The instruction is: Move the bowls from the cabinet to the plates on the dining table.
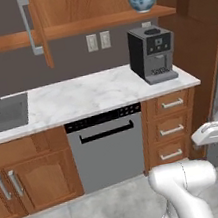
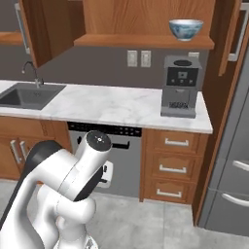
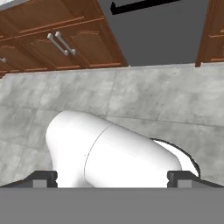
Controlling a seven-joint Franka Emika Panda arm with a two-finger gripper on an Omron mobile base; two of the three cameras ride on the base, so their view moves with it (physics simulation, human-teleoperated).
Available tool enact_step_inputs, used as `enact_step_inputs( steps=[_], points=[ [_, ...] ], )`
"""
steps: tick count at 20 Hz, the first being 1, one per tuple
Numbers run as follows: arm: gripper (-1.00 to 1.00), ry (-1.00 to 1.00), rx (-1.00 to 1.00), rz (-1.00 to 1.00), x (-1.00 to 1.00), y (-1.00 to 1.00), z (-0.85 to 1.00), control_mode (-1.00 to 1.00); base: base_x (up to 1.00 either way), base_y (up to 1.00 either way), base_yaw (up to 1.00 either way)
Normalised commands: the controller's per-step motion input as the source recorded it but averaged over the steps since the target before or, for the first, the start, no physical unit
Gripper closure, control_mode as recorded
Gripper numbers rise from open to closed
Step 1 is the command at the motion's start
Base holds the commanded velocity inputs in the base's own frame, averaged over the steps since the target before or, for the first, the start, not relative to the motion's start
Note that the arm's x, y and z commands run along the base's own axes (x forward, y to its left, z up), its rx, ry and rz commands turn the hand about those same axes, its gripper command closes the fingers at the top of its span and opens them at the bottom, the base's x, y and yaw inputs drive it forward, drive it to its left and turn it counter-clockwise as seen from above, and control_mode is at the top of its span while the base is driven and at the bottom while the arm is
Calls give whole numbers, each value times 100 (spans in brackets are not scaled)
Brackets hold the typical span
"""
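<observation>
A white bowl with blue patterning (image 1: 143,1) (image 2: 186,29) stands at the right end of the shelf of the open wooden cabinet (image 1: 105,21) (image 2: 146,41). The cabinet's door (image 1: 39,26) (image 2: 44,29) is swung out to the left. My gripper (image 3: 111,179) is far below the shelf and points down at the grey floor in front of the low units. Its dark fingertips (image 3: 43,179) stand wide apart, open, with nothing between them. The plates and the dining table are out of view.
A black coffee machine (image 1: 152,52) (image 2: 181,92) stands on the marble counter (image 1: 88,97) right under the bowl. A sink (image 1: 2,113) lies to the left, a dishwasher (image 1: 107,147) and drawers (image 1: 171,130) below. A grey fridge (image 2: 233,170) stands at the right.
</observation>
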Motion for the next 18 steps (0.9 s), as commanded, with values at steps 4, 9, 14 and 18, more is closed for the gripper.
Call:
enact_step_inputs(
  steps=[4, 9, 14, 18],
  points=[
    [-100, 0, 0, 0, 0, 0, 0, 100, 68, 25, 0],
    [-100, 0, 0, 0, 0, 0, 0, 100, 69, 24, 0],
    [-100, 0, 0, 0, 0, 0, 0, 100, 68, 24, 0],
    [-100, 0, 0, 0, 0, 0, 0, 100, 68, 25, 0]
  ],
)
